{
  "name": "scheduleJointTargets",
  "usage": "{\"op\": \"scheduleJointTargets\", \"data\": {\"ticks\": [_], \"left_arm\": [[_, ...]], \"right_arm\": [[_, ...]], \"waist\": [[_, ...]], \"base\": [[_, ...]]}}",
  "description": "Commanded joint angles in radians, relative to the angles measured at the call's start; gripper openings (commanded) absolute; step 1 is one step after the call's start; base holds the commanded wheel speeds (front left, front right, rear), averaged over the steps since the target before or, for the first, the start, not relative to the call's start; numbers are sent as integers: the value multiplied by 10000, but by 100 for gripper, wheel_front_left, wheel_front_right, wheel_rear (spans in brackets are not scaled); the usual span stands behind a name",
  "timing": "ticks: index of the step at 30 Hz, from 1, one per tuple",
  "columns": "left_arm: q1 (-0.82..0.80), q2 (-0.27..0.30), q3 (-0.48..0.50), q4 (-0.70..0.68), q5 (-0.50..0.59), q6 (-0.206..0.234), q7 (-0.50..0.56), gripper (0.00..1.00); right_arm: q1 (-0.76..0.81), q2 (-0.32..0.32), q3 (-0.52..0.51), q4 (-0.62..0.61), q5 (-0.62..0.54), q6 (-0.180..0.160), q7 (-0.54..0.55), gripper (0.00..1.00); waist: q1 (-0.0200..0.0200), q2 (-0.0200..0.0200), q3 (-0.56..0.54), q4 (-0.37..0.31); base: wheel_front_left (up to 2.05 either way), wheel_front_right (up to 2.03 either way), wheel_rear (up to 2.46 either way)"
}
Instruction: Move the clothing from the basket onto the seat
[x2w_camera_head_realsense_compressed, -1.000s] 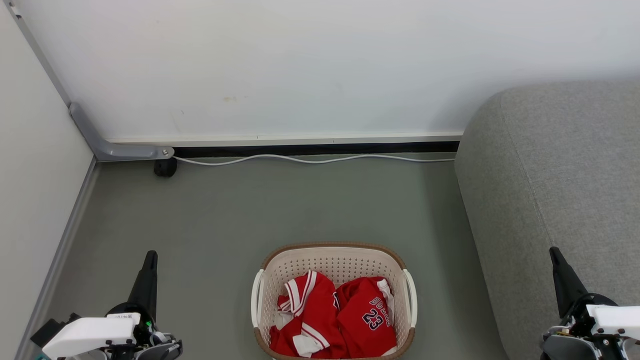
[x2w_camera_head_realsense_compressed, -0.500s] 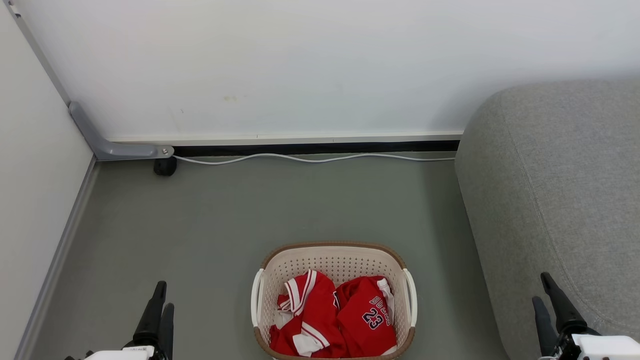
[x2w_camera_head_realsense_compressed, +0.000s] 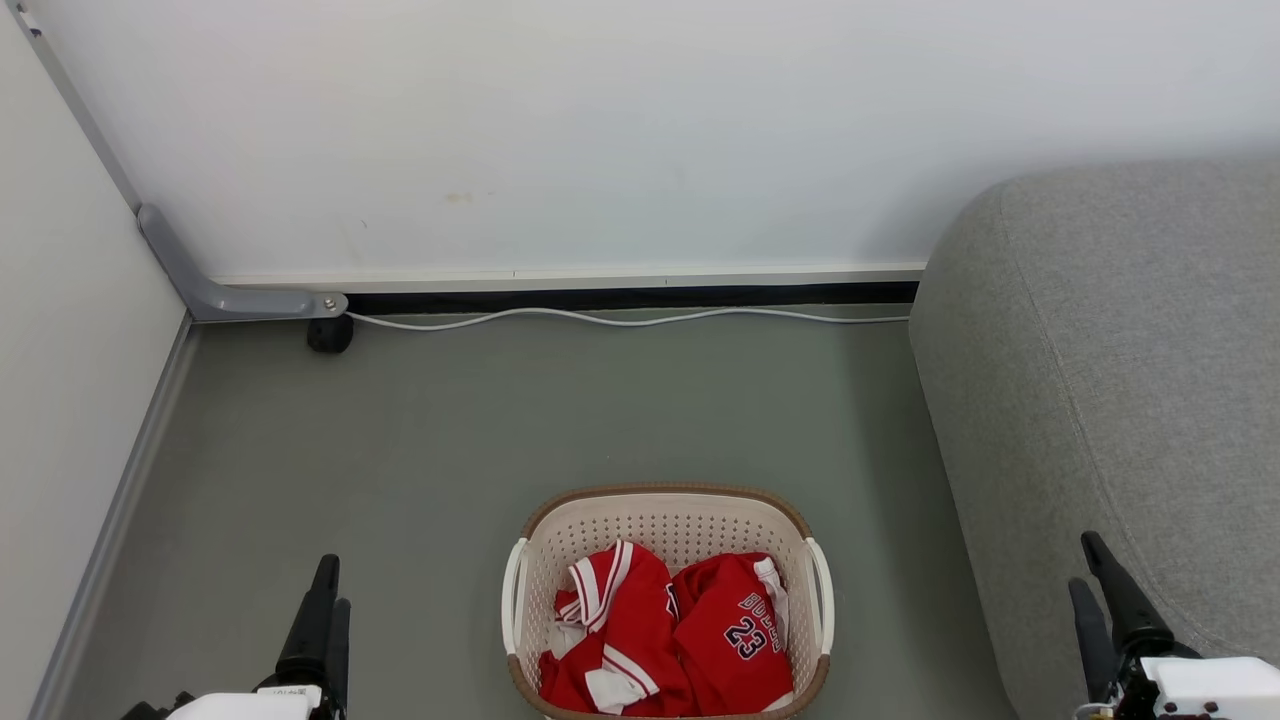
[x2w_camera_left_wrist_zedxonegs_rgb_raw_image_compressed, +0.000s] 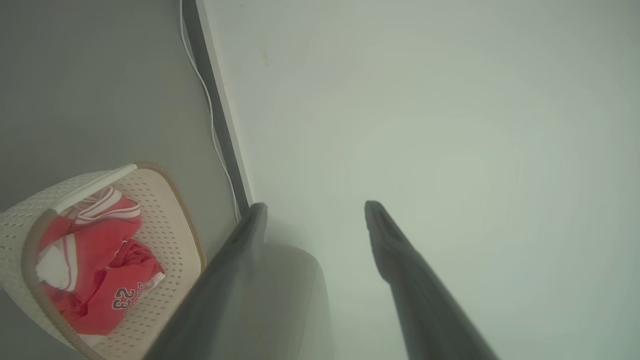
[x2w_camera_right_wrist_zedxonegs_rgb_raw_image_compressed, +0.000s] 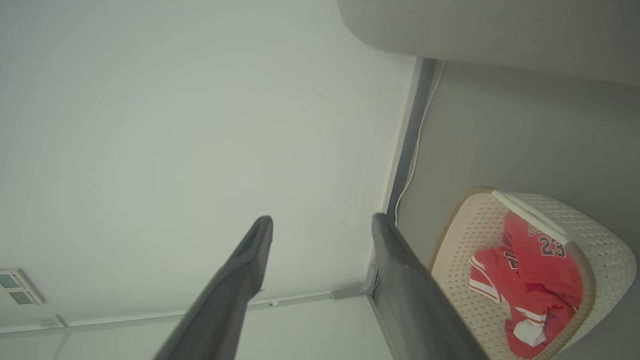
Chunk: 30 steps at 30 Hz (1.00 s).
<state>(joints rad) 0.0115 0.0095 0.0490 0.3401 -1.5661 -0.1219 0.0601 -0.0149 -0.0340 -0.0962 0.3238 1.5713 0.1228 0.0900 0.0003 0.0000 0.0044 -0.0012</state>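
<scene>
We see the red clothing (x2w_camera_head_realsense_compressed: 670, 640) heaped inside the basket (x2w_camera_head_realsense_compressed: 668, 492), which sits on the grey floor (x2w_camera_head_realsense_compressed: 450, 450) with the sofa (x2w_camera_head_realsense_compressed: 1130, 380) close on its right. Our left claw (x2w_camera_head_realsense_compressed: 335, 582) hangs well left of the basket, our right claw (x2w_camera_head_realsense_compressed: 1081, 560) by the sofa's edge, both spread wide and empty

We read a dark 23 on the red clothing (x2w_camera_head_realsense_compressed: 735, 640) in the basket (x2w_camera_head_realsense_compressed: 668, 493); the arched lettering beside it, right way up to us, looks like BULLS. Both wrist views catch the 23 too.
</scene>
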Motion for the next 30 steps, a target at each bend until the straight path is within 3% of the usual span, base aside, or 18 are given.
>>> {"op": "scheduleJointTargets", "data": {"ticks": [1, 14, 30], "left_arm": [[-521, 107, 11, -296, 212, -13, -82, 100], [-665, 143, -128, -364, 1913, -22, -463, 100], [-900, 188, -447, -389, 4547, -33, -932, 100]], "right_arm": [[-460, -250, 97, -367, -134, 38, -150, 100], [-752, -833, 812, -307, -928, 43, -760, 100], [-1055, -1291, 1295, -263, -2976, 49, -1231, 100]], "waist": [[-2, 0, 1, 0], [-2, 0, 0, -27], [-2, 0, 7, -83]], "base": [[0, 0, 0], [0, 0, 0], [0, 0, 0]]}}
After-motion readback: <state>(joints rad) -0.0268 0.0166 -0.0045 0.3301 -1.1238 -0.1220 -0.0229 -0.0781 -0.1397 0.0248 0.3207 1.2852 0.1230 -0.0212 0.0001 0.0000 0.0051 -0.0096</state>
